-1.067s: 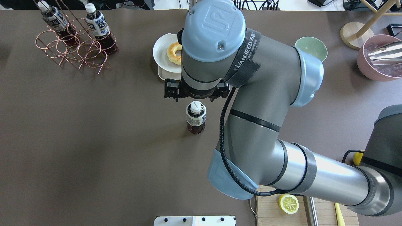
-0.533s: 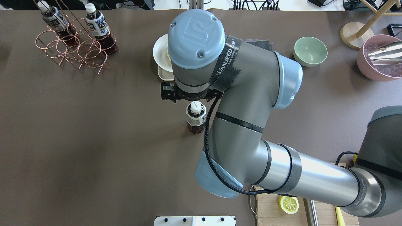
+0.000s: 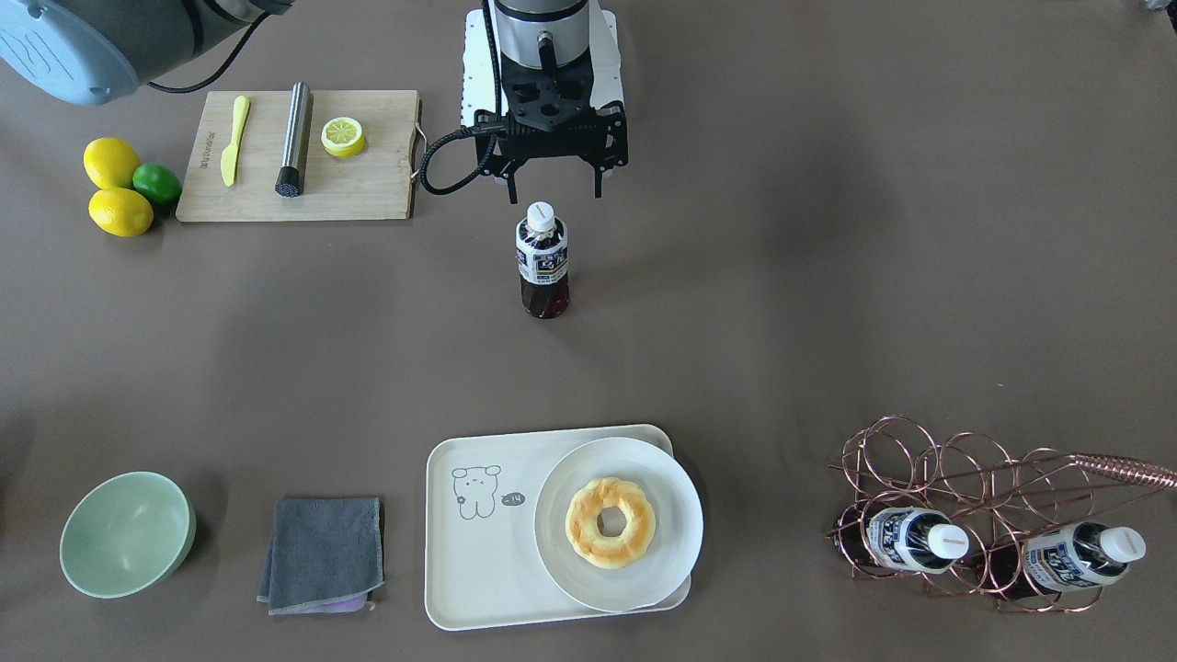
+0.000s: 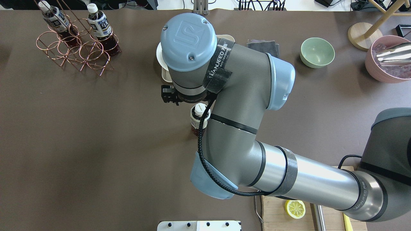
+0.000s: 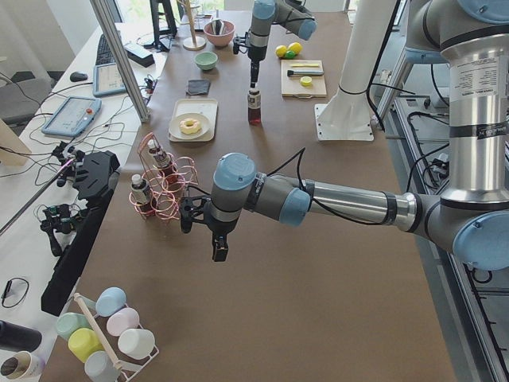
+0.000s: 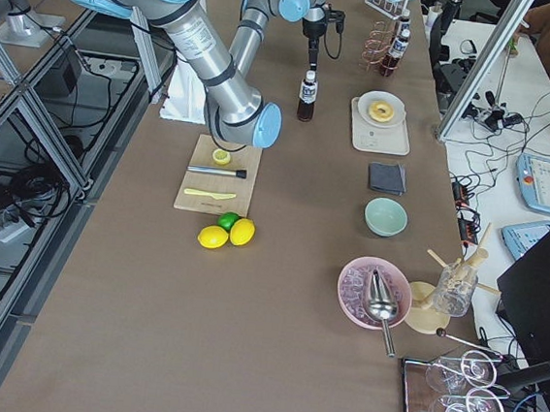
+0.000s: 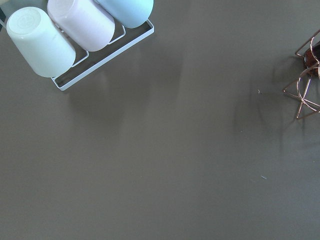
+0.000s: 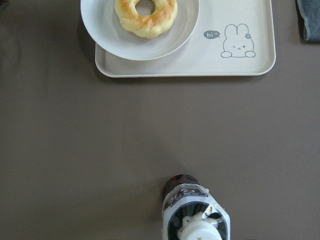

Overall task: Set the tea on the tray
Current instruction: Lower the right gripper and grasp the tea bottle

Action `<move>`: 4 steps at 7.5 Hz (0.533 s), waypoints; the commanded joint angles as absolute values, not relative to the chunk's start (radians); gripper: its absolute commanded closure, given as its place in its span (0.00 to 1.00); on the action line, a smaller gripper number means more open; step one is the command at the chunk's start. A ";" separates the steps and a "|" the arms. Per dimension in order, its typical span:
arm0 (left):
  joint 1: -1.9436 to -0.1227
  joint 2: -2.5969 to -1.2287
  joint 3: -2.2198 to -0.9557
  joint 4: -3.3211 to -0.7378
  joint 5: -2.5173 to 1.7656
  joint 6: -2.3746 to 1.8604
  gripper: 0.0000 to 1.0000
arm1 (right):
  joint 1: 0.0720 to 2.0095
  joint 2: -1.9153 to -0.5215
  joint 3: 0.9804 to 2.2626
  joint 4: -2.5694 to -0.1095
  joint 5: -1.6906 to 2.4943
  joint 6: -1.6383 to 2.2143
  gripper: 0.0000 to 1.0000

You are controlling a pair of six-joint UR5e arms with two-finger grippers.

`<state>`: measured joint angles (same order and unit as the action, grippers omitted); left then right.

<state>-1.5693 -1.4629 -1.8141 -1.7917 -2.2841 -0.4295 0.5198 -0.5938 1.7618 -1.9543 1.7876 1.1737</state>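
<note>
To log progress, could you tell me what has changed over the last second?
The right arm's wrist swung toward the robot's left, shifting the right gripper the same way above the tea; in the overhead view it now hides the doughnut. Nothing was gripped or released; the jaws stand open. The tea stands where it was, off the tray.

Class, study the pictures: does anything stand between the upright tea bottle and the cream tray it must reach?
Nothing visible does: bare table lies between the tea bottle and the tray. A white plate with a doughnut covers one half of it; the other is free.
</note>
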 commanded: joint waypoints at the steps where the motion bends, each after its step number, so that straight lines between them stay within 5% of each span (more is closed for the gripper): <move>1: -1.569 -1.468 -1.805 -1.793 -2.284 -0.430 0.03 | 0.522 -0.610 1.758 -1.956 1.784 1.166 0.13; 4: -1.568 -1.474 -1.804 -1.792 -2.284 -0.430 0.03 | 0.514 -0.629 1.752 -1.951 1.786 1.169 0.12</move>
